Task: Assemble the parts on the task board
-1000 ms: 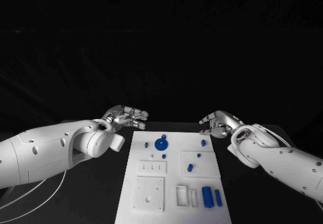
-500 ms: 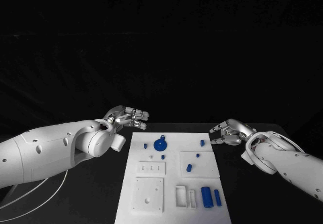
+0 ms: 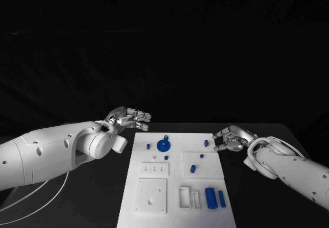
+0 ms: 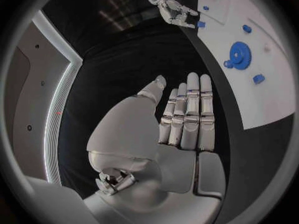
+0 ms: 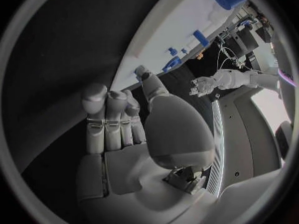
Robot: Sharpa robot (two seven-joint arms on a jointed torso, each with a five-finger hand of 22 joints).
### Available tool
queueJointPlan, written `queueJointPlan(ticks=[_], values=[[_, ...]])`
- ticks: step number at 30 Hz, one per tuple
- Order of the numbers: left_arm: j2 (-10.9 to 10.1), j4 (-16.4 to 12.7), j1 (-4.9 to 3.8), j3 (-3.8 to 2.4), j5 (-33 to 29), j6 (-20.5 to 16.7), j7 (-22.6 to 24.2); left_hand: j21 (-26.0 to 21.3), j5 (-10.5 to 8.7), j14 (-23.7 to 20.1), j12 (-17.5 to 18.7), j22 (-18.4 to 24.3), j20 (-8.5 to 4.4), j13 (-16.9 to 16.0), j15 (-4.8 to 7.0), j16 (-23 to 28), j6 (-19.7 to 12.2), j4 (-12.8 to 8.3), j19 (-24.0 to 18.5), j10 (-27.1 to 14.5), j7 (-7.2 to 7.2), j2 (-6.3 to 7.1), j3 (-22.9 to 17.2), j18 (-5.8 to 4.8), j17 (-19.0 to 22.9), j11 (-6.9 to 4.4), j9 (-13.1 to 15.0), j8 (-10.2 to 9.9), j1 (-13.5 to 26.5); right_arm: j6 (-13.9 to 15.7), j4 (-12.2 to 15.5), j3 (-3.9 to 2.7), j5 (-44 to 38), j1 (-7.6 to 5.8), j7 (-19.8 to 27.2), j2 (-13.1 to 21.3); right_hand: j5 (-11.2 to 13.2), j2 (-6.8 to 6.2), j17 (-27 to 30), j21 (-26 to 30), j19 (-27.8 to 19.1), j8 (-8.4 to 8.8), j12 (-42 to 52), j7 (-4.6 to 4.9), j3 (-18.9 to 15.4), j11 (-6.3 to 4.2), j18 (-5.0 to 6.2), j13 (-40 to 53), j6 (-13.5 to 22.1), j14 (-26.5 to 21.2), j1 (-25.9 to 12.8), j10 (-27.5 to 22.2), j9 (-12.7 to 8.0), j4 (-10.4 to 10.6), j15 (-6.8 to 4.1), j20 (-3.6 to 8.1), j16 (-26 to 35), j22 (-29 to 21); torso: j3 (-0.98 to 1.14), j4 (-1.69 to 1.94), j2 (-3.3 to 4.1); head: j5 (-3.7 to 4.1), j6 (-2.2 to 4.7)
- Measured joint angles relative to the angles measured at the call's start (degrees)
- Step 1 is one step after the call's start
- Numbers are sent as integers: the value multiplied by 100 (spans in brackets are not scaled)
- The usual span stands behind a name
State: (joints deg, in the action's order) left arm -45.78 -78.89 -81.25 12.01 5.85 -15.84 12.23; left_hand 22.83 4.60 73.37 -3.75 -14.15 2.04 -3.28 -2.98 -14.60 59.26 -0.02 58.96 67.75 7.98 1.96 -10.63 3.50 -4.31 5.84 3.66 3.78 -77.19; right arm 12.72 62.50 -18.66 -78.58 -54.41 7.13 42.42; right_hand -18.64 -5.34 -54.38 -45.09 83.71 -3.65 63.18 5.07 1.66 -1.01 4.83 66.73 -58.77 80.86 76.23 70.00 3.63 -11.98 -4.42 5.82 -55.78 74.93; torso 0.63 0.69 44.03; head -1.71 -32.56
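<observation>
The right hand [image 3: 232,138] hangs just off the task board [image 3: 177,190] at its far right corner, fingers loosely curled and parted with nothing between them, and the right wrist view shows that same hand [image 5: 121,129] with its palm bare; my reading is that it is moving in there because the small blue peg [image 3: 206,143] standing at that corner of the board is the nearest loose part, so a short reach would bring the fingertips over it. The left hand [image 3: 129,118] sits off the board's far left corner, above the black table [image 3: 89,190], and the left wrist view shows the hand [image 4: 177,124] flat with fingers straight, side by side and holding nothing, which suits a hand parked out of the way while the other works. On the board itself, the blue gear [image 3: 164,146] lies near the far end, left of centre, with a small blue piece [image 3: 149,147] just beside it toward the left edge. Nearer the middle a short blue pin [image 3: 193,168] rests on a raised white block, and at the near end two blue cylinders [image 3: 215,198] lie side by side next to an open white slot, likely laid out there as stock for later steps. Nothing looks seated by a hand yet, so the assembly appears to be at its start
</observation>
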Motion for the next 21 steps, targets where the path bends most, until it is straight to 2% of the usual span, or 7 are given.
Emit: queueJointPlan(ticks=[13,15,21], values=[[23,17,8,0,9,26,1,0,0,0,0,13,0,0,0,62,0,-22,0,0,0,0,-22,0,-1,0,0,0,0,29,-283,1,20,30,14,-299,0,24,-52,0,2,0,0,16,-10,19,0,0,-14,0,-24,-18,0,96,0,-41,-30,-1,-15,3,-8,-1,-26],[27,19,9,0,10,29,0,0,0,0,0,13,0,0,0,62,0,-22,0,0,0,0,-22,0,-1,0,0,0,0,47,-332,0,32,36,14,-351,0,23,-67,0,2,0,0,22,22,61,0,1,-21,0,-24,-18,0,128,0,-41,-30,-1,-16,3,-9,-1,-27],[41,16,10,0,17,38,-6,0,0,0,0,13,0,0,0,62,0,-22,0,0,0,0,-22,0,-1,0,0,0,0,77,-424,1,65,48,8,-459,45,35,-77,0,2,0,19,55,42,61,0,1,-56,0,-35,-18,0,147,0,-41,-52,-1,-18,0,-12,-4,-7]])
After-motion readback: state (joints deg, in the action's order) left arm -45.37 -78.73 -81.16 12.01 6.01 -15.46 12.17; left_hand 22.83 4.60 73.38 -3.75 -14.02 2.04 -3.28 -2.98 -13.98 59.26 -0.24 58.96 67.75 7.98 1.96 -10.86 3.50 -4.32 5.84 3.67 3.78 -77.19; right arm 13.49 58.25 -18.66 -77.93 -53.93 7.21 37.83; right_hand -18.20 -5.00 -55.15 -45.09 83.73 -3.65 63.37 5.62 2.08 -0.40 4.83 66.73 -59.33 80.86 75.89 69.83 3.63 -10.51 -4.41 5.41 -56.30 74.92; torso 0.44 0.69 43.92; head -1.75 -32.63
